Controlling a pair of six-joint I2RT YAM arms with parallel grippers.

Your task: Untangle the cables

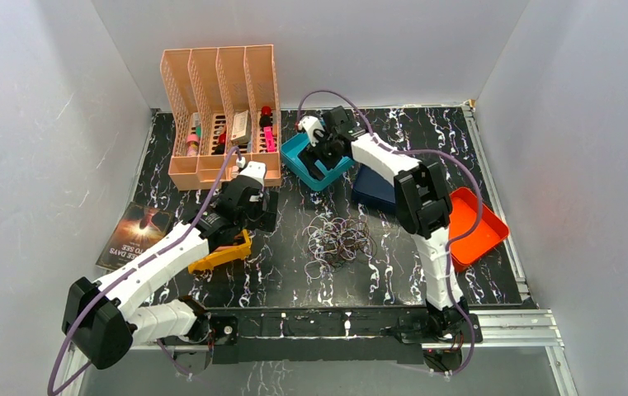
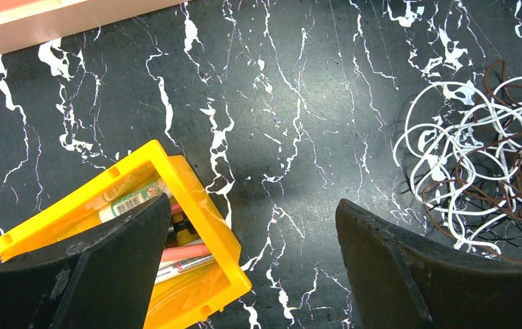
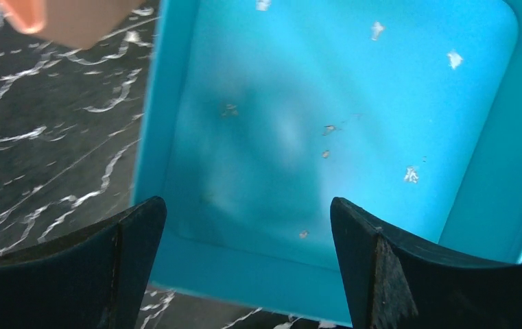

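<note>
While the cables (image 2: 481, 171) lie tangled on the marbled table (image 2: 278, 103), both grippers hang wide open and empty — left gripper (image 2: 252, 205) near them, right gripper (image 3: 246, 202) over a teal bin (image 3: 153, 103) — and the wires look light, springy and snag-prone, best pinched at an outer loop.

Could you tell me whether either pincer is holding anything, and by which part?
Nothing is held. The left pincer is open above the table, apart from the cables; the right pincer is open over the teal bin.
</note>
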